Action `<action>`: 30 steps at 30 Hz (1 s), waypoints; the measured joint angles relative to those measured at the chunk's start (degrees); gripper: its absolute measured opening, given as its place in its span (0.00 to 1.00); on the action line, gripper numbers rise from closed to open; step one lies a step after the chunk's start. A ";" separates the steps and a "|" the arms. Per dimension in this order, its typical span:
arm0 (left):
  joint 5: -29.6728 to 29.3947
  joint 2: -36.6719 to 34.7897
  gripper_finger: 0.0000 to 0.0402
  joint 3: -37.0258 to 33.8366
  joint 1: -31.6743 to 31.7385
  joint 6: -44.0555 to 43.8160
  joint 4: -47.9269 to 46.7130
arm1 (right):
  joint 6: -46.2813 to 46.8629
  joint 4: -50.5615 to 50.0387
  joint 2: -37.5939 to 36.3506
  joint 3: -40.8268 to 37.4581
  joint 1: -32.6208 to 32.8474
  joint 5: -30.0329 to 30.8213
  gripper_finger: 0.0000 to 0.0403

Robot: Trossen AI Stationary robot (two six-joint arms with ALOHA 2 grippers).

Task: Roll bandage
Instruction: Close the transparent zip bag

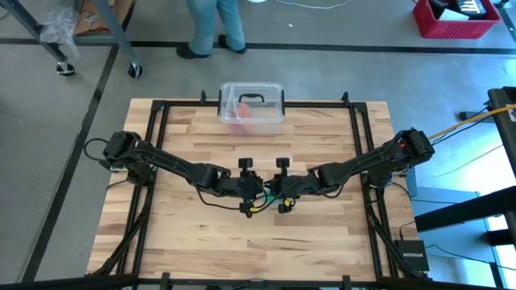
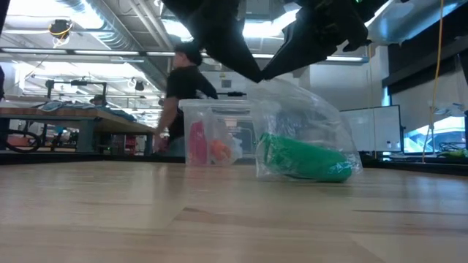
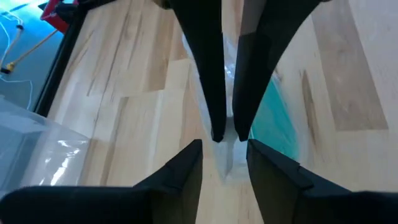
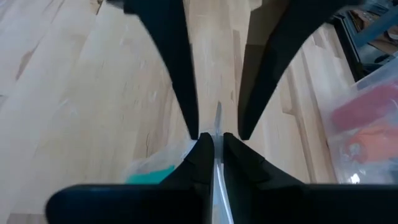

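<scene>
The right pincer (image 4: 213,144) is seen clamped on the top edge of a clear plastic wrapper (image 2: 307,109), facing the left pincer (image 3: 224,152), whose fingers stand apart around that edge. The green bandage (image 2: 303,159) is found below both pincers, inside the wrapper, resting on the tabletop (image 2: 146,212). A clear plastic box (image 1: 251,103) is noted beyond them.

Left tool (image 3: 224,163) stands open just beside the right tool (image 3: 227,134), over the green bandage (image 3: 277,121).
</scene>
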 joint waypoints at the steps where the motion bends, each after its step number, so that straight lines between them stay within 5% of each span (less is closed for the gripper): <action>1: -0.10 -0.11 0.28 0.00 -0.08 -0.07 -0.16 | 0.00 -0.03 0.00 0.00 0.00 -0.01 0.06; 10: -1.64 -0.35 0.02 0.00 -0.33 0.54 -0.19 | 0.00 -0.11 0.00 0.00 0.00 0.09 0.06; 18: -12.24 -0.31 0.00 0.00 -1.45 -0.40 -0.19 | 3.24 0.58 -0.09 0.15 -0.02 3.61 0.06; 30: -18.89 -0.28 0.00 0.00 -1.62 -1.67 -2.67 | 4.74 -4.56 -0.26 0.22 0.03 6.01 0.06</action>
